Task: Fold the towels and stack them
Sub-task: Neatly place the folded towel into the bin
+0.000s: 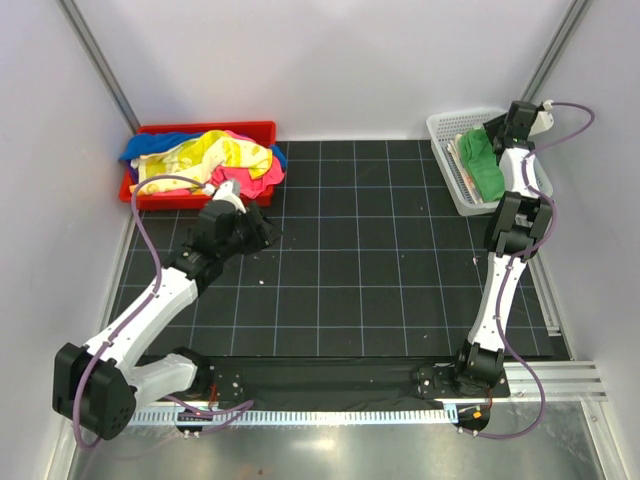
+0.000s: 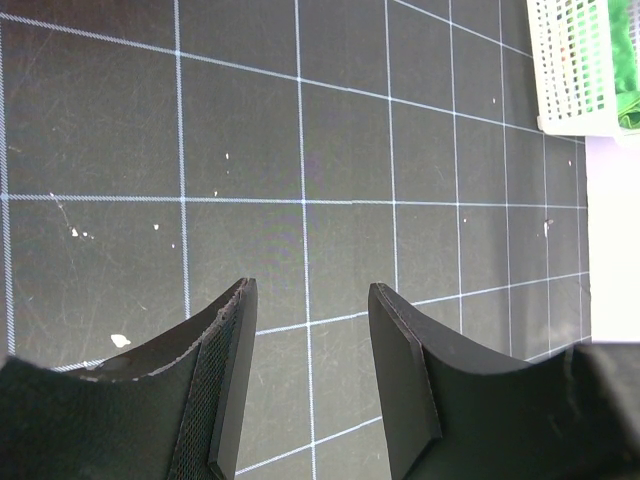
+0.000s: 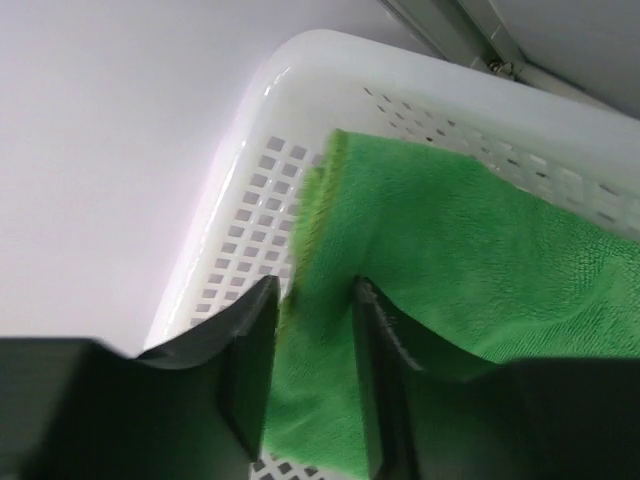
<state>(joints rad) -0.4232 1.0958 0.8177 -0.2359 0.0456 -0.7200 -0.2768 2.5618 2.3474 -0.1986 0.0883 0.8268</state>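
One gridded surface (image 1: 350,280), two containers — a red tray (image 1: 200,128) far left heaped with mixed towels (image 1: 215,160), a white basket (image 1: 445,125) far right holding pale cloths and one green towel (image 1: 482,160). Left fingers (image 2: 225,400) gape above the grid; right fingers (image 3: 250,360) straddle that towel — grip unclear.

We are cataloguing a green towel (image 3: 480,250) and pale cloths in a white mesh basket (image 3: 300,55), yellow, pink and blue towels (image 1: 215,160) in a red tray (image 1: 205,128), and a black mat (image 1: 350,270) gridded in white lines.
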